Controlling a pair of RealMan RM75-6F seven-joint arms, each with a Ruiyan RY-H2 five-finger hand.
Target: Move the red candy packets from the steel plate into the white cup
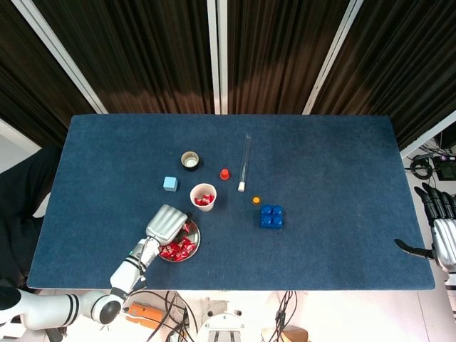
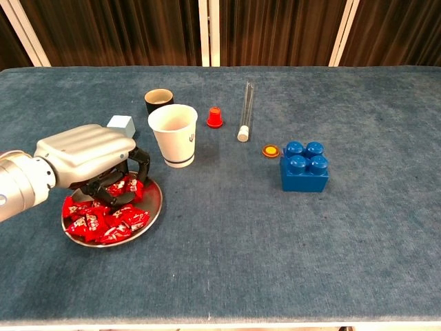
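Note:
The steel plate (image 2: 156,205) (image 1: 197,241) lies near the table's front left and holds several red candy packets (image 2: 103,222). My left hand (image 2: 86,154) (image 1: 166,223) hovers over the plate's back half, its fingers curled down around one red packet (image 2: 127,187). Just behind and to the right of the plate stands the white cup (image 2: 173,134) (image 1: 203,196), upright; the head view shows red packets (image 1: 204,201) inside it. My right hand (image 1: 440,229) hangs beyond the table's right edge with its fingers spread and nothing in it.
Behind the white cup stand a black cup (image 2: 158,101) and a light blue cube (image 2: 122,123). A red cap (image 2: 215,118), a glass tube (image 2: 245,110), an orange disc (image 2: 271,150) and a blue brick (image 2: 304,165) lie to the right.

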